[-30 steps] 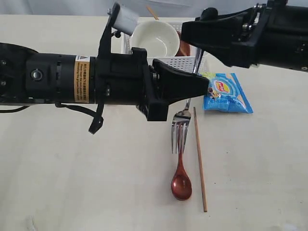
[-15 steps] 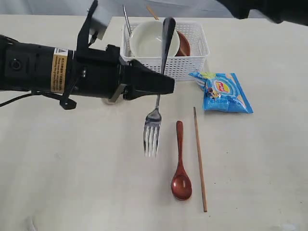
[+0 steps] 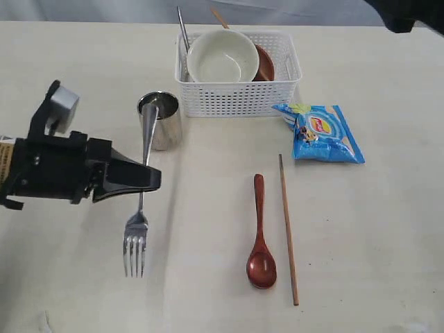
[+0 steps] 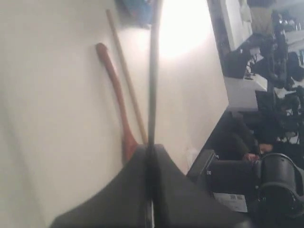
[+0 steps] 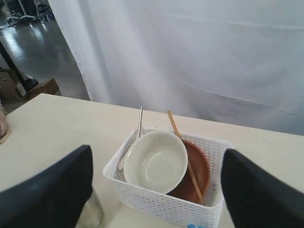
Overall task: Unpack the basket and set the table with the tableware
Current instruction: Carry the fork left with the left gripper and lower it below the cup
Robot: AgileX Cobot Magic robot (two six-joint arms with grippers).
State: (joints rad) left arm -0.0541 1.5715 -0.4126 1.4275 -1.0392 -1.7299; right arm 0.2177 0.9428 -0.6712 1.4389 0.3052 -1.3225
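My left gripper (image 3: 147, 179) is shut on the steel fork (image 3: 136, 239), which hangs tines down over the table (image 3: 76, 277), just in front of the steel cup (image 3: 161, 119). In the left wrist view the fork handle (image 4: 153, 71) runs out from the closed jaws. The wooden spoon (image 3: 260, 236) and one chopstick (image 3: 288, 229) lie side by side on the table. The white basket (image 3: 236, 97) holds the cream bowl (image 3: 223, 57), brown plate (image 3: 266, 64), knife (image 3: 182, 28) and second chopstick (image 3: 220, 17). My right gripper (image 5: 156, 156) is open high up, facing the basket (image 5: 161, 204) from a distance.
A blue chip bag (image 3: 320, 132) lies right of the basket. The right arm (image 3: 409, 14) shows only at the exterior view's top right corner. The left arm's body (image 3: 48, 170) lies low over the table's left side.
My left arm has pulled back to the left with the fork, from in front of the basket to beside the cup. The right arm has drawn off to the top right.
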